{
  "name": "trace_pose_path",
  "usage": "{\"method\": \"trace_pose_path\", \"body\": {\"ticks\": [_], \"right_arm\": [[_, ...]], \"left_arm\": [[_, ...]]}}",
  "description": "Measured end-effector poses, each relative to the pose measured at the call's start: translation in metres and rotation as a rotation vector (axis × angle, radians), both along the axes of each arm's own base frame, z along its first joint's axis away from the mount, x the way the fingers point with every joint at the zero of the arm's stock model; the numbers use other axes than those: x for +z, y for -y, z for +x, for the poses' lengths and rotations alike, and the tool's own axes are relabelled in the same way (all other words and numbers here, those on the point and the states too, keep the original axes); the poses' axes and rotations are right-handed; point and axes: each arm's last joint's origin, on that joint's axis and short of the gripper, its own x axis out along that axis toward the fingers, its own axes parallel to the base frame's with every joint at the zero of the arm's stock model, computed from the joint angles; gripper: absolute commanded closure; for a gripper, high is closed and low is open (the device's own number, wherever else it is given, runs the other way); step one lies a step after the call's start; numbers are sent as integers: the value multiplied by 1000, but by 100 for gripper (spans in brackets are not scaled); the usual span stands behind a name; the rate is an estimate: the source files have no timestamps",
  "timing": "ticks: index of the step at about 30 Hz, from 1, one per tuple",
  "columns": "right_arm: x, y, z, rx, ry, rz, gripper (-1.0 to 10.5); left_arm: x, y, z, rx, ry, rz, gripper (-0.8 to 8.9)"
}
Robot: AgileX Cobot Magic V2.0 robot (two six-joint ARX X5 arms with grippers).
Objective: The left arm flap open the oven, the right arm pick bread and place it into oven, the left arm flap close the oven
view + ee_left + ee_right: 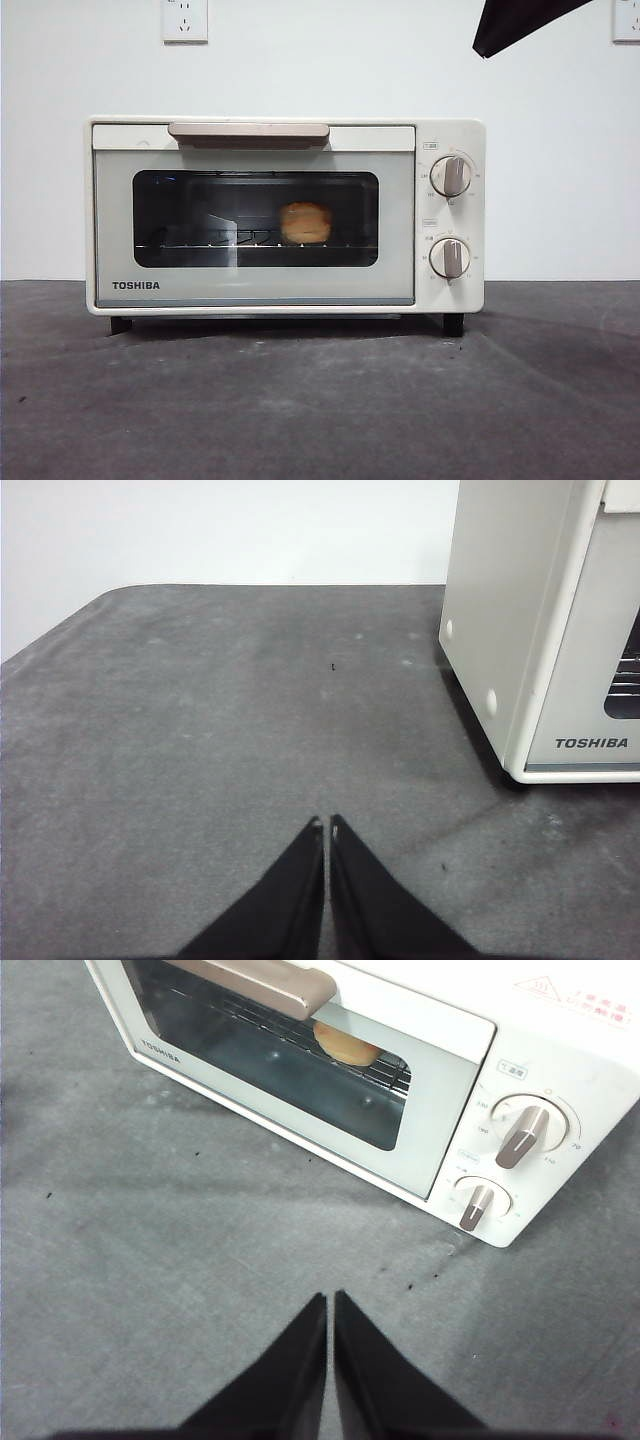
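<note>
Front view: a cream-white TOSHIBA oven [285,215] stands on a dark grey bench [320,400] against a white wall. Its door is shut, with a beige bar handle [249,131] across the top of the door. Through the dark glass window the bread [305,222], a small golden-orange loaf, sits on the wire rack [200,243] inside, slightly right of the window's middle. Two round knobs [451,175] are stacked on the right-hand panel. A black arm tip [515,22] pokes in at the top right corner, well above the oven; this view does not show which arm it belongs to. White wall sockets [185,20] show at the top.

Left wrist view: the left gripper [325,825] hangs over bare bench surface, its two black jaws pressed together with only a hairline gap, holding nothing. The oven's side wall and the front corner with the TOSHIBA lettering stand well apart from the jaws.

Right wrist view: the right gripper [328,1298] is above the bench in front of the oven, jaws closed tip to tip and empty. The oven's shut door, handle and both knobs are seen from above. The bread shows as an orange patch behind the glass, just under the handle's end, resting on the rack.
</note>
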Motion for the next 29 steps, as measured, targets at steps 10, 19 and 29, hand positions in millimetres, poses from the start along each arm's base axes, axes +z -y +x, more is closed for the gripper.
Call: {"method": "trace_pose_path", "body": {"ticks": [10,19,29], "right_arm": [[8,24,8,-107,24,43,940],[14,83,-3,-244,256,238,940],[-49,125,-27,-458,569,275,940]], "left_arm": [[0,0,0,0,0,0,794],[0,0,0,0,0,0,794],[0,0,0,0,0,0,794]]}}
